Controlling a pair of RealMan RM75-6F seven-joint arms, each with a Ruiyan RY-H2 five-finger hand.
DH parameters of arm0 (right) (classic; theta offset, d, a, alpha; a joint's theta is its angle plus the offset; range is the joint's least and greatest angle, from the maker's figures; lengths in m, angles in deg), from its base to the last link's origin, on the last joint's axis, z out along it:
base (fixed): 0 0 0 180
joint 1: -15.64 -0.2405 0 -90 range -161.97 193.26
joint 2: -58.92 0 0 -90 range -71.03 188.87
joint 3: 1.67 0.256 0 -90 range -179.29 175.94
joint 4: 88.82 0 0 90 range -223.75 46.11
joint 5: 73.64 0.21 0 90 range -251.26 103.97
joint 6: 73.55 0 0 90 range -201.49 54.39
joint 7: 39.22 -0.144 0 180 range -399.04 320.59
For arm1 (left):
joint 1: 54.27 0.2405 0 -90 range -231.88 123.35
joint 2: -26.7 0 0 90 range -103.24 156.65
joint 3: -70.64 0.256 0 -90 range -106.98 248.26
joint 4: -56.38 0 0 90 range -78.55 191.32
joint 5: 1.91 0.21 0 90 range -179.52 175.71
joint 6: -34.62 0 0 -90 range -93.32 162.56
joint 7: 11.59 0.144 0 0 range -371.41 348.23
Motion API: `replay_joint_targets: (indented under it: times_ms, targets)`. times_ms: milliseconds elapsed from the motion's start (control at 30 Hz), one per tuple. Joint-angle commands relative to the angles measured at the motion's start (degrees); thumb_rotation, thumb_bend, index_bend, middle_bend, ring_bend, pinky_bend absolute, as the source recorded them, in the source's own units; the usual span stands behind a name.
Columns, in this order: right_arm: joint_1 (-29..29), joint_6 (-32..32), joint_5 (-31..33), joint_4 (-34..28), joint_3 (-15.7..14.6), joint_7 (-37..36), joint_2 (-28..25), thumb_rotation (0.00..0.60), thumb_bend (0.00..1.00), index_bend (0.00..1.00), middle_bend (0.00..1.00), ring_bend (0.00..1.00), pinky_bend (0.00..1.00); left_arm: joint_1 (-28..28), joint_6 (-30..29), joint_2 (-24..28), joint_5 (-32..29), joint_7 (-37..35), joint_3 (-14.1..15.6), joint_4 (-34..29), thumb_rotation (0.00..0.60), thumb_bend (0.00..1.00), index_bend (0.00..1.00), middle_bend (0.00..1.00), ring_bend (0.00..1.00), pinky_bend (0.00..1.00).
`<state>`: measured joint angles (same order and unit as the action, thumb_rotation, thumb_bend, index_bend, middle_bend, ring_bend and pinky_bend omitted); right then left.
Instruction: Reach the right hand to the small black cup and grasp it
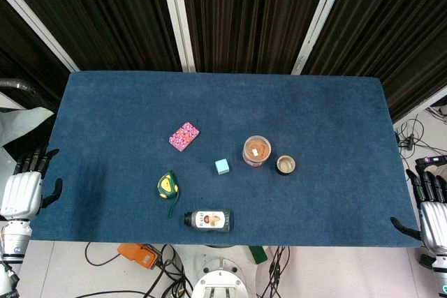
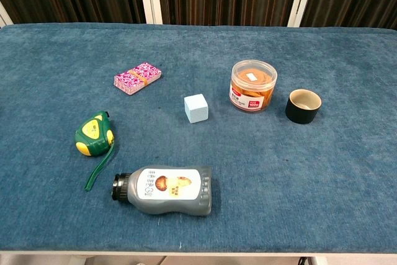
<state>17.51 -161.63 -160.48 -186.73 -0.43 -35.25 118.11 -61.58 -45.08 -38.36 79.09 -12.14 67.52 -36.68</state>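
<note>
The small black cup (image 1: 286, 165) (image 2: 303, 105) stands upright on the blue table, mouth up with a pale inside, just right of a clear jar. My right hand (image 1: 430, 209) hangs off the table's right edge near the front corner, far from the cup, fingers spread and holding nothing. My left hand (image 1: 24, 186) rests beyond the left edge, fingers apart and empty. Neither hand appears in the chest view.
A clear jar with orange contents (image 1: 256, 151) (image 2: 253, 85) stands beside the cup. A light blue cube (image 1: 223, 166) (image 2: 196, 108), pink patterned box (image 1: 184, 136) (image 2: 138, 78), green-yellow tape measure (image 1: 166, 185) (image 2: 94, 133) and a grey bottle lying flat (image 1: 209, 219) (image 2: 166, 190) lie further left.
</note>
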Motion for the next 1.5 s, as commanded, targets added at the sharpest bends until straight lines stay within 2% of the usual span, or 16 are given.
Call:
replay_joint_targets:
  times_ms: [33, 333, 533, 767, 967, 1233, 1500]
  targets:
    - [0.0, 0.0, 0.0, 0.1, 0.0, -0.2, -0.1, 0.600, 0.29, 0.04, 0.06, 0.03, 0.04, 0.0, 0.0, 0.0, 0.0, 0.2, 0.0, 0.0, 0.600, 0.45, 0.14, 0.03, 0.08, 0.10]
    - [0.0, 0.2, 1.1, 0.9, 0.6, -1.6, -0.3, 0.600, 0.29, 0.04, 0.06, 0.03, 0.04, 0.0, -0.1, -0.3, -0.3, 1.1, 0.0, 0.1, 0.600, 0.45, 0.14, 0.03, 0.08, 0.10]
    - [-1.6, 4.9, 5.5, 1.9, 1.3, -1.1, 0.3, 0.600, 0.29, 0.05, 0.06, 0.03, 0.04, 0.3, -0.4, -0.1, -0.6, 0.8, -0.1, -0.4, 0.600, 0.45, 0.14, 0.03, 0.08, 0.10]
    - [-7.9, 16.0, 9.4, 6.6, 3.1, -3.3, 3.4, 0.600, 0.29, 0.07, 0.06, 0.03, 0.04, 1.1, -1.8, 0.5, -0.8, 0.5, -0.2, -0.9, 0.600, 0.45, 0.14, 0.03, 0.08, 0.10]
    - [-14.8, 25.9, 12.6, 12.1, 5.6, -4.3, 7.2, 0.600, 0.29, 0.14, 0.08, 0.03, 0.04, 1.1, -1.7, 0.4, -0.8, 0.9, -0.3, -1.1, 0.600, 0.45, 0.14, 0.03, 0.09, 0.10]
    - [-21.9, 31.7, 12.3, 17.6, 7.7, -5.5, 14.1, 0.600, 0.29, 0.21, 0.17, 0.10, 0.06, 1.1, -1.4, 0.5, -1.4, 1.2, -0.4, -0.9, 0.600, 0.45, 0.14, 0.03, 0.09, 0.10]
    - [-28.3, 37.5, 11.6, 19.2, 8.0, -4.5, 18.7, 0.600, 0.28, 0.25, 0.18, 0.12, 0.09, 0.8, -0.5, 0.5, -2.4, 1.2, -0.7, -0.6, 0.600, 0.45, 0.14, 0.03, 0.09, 0.10]
